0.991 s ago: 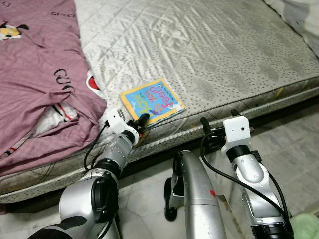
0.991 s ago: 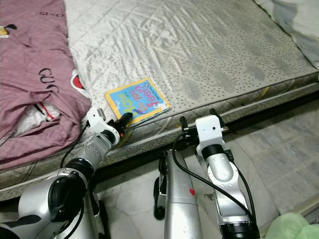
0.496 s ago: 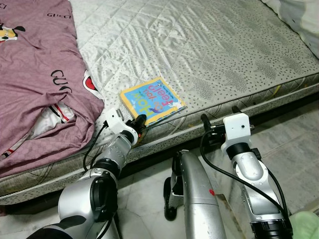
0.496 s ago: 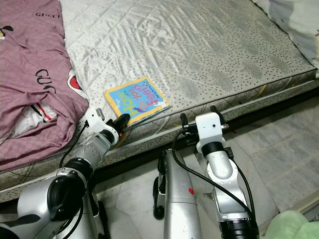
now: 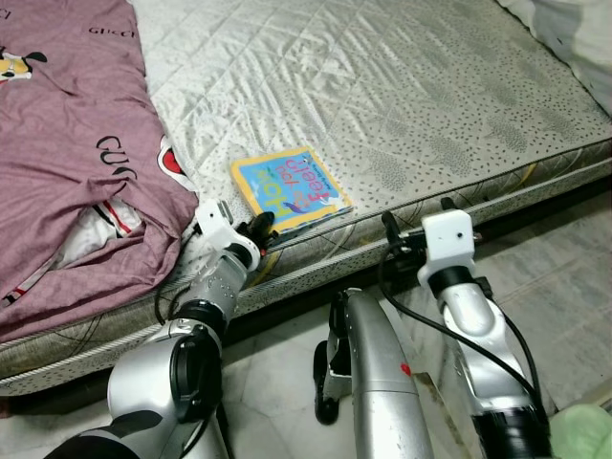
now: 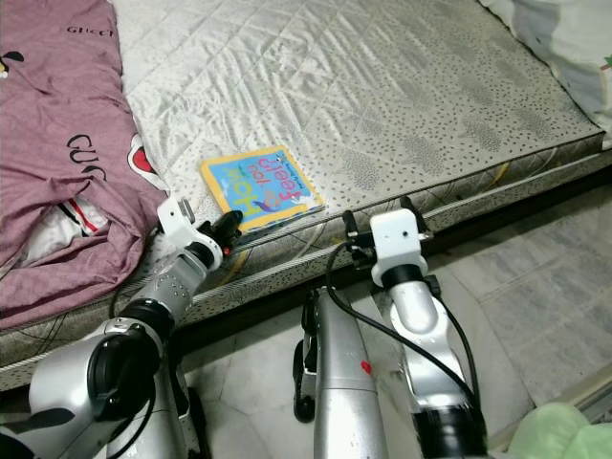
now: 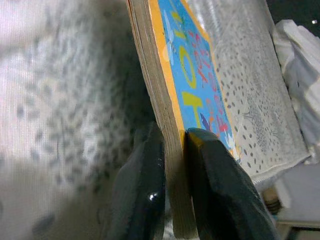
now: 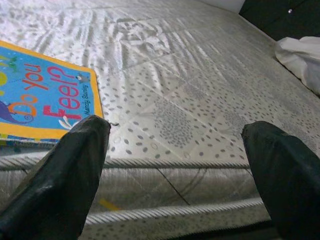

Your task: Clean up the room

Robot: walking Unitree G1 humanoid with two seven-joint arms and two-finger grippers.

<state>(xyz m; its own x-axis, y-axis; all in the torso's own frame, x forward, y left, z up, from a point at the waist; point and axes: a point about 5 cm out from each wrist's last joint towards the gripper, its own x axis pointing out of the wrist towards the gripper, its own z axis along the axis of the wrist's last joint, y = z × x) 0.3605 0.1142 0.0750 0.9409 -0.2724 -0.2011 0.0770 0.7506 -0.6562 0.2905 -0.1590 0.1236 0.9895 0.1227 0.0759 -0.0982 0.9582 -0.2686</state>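
Note:
A square children's book (image 5: pixel 290 186) with a blue cover and orange border lies flat near the front edge of the grey quilted mattress (image 5: pixel 402 86). My left gripper (image 5: pixel 260 227) is shut on the book's near corner; in the left wrist view its fingers (image 7: pixel 150 170) pinch the thick page edge of the book (image 7: pixel 192 90). My right gripper (image 5: pixel 417 212) hovers open at the mattress edge, to the right of the book. In the right wrist view the right gripper (image 8: pixel 177 125) has nothing between its fingers, and the book (image 8: pixel 40 100) lies off to one side.
A crumpled purple blanket (image 5: pixel 76 172) covers the left part of the mattress, close to my left arm. White bedding (image 5: pixel 574 29) sits at the far right. Below the mattress edge is tiled floor (image 5: pixel 564 287), with a green object (image 5: pixel 585 430) at the bottom right.
My left gripper has drawn slightly to the left with the book's corner, and the book has turned a little. The right gripper has edged closer to the mattress edge.

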